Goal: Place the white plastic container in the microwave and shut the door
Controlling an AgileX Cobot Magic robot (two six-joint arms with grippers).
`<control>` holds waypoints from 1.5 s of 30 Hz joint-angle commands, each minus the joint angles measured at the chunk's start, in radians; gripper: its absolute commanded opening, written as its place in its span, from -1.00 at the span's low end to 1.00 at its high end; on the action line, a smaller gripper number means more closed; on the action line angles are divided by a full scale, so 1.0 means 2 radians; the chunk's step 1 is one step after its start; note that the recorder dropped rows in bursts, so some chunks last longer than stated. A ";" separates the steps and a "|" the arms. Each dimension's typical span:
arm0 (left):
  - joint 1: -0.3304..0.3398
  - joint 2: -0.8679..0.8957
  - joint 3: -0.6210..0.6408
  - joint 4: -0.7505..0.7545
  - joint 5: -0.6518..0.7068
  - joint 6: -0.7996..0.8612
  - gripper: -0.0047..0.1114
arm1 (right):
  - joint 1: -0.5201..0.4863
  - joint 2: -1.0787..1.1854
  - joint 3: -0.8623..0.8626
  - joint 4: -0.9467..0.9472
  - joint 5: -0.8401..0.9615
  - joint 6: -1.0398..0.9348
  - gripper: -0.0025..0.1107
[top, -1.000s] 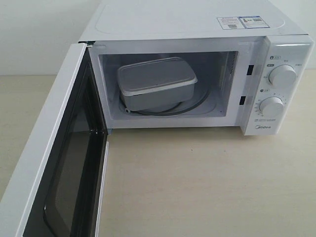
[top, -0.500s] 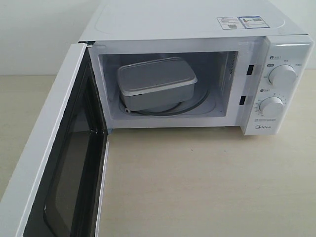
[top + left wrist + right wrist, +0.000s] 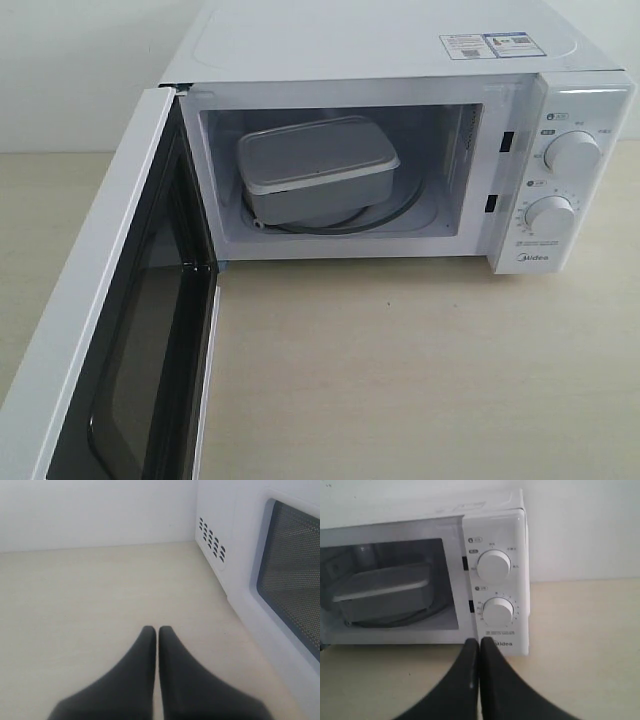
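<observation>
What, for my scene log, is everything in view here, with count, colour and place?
microwave: 1, white, on the table.
door: 1, white with a dark window, swung wide open.
white plastic container: 1, translucent white, lidded, inside the microwave, left of centre.
upper knob, lower knob: 2, white, on the panel right of the cavity.
sticker: 1, white and blue, on the microwave's top.
table: 1, pale beige, under everything.
left end effector: 1, black, shut, over the table beside the door's outer face.
right end effector: 1, black, shut, in front of the knob panel.
</observation>
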 commanded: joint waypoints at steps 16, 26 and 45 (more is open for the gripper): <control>0.000 -0.001 0.002 0.000 -0.002 0.002 -0.85 | -0.001 -0.003 0.039 -0.112 0.039 0.092 -0.96; 0.000 -0.001 0.002 0.000 -0.002 0.002 -0.85 | -0.001 -0.003 0.039 -0.112 0.039 0.092 -0.96; 0.000 -0.001 0.002 0.000 -0.002 0.002 -0.85 | -0.001 -0.003 0.039 -0.112 0.039 0.092 -0.96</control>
